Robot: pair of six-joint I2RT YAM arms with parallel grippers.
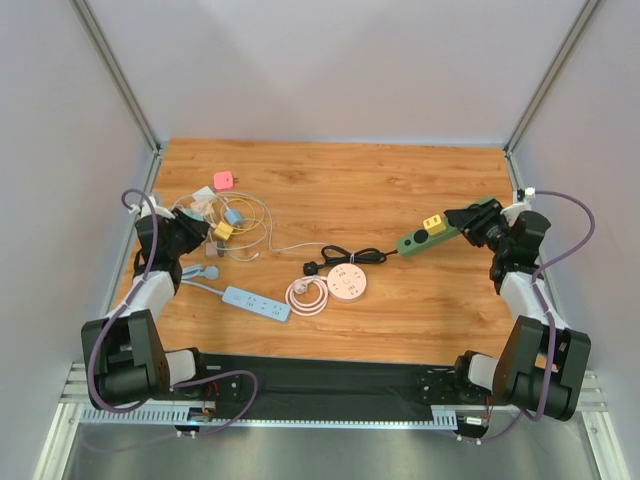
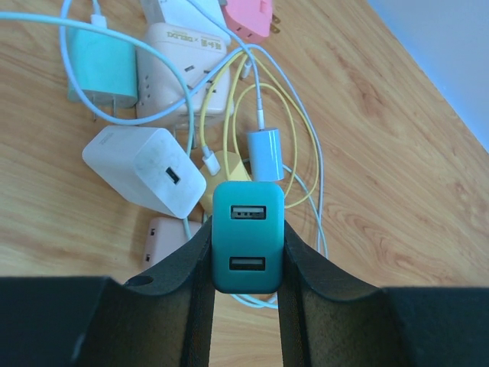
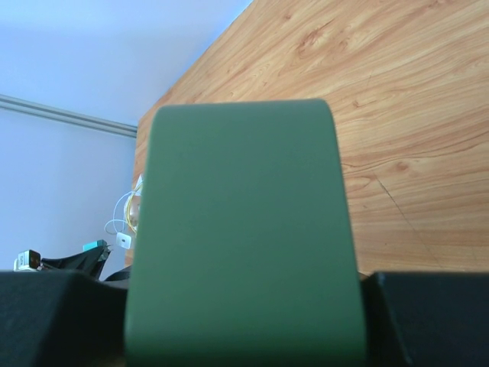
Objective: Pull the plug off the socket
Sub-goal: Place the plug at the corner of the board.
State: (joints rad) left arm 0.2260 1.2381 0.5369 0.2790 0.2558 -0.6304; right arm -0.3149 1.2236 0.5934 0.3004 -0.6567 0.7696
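Wood-grain tabletop (image 1: 400, 180), warm and matte, fills our view inside pale walls. Nearest us lie a slim light-blue power strip (image 1: 256, 303), a round white socket puck (image 1: 348, 283) and a pinkish coiled cable (image 1: 307, 295), with a glossy black cord (image 1: 350, 256) looped just behind.

On the left, the left gripper (image 2: 246, 256) clamps a rounded teal charger (image 2: 246, 229) between its black fingers (image 2: 195, 267), the two USB ports facing us. Beyond it we see a boxy white charger (image 2: 145, 170), thin yellow and pale-blue cables, and a pink adapter (image 1: 223, 180).

On the right, the right gripper (image 1: 472, 222) grips one end of the smooth green power strip (image 1: 415, 241). The blocky yellow plug (image 1: 433, 223) stands on that strip's top face, just beside the fingers.
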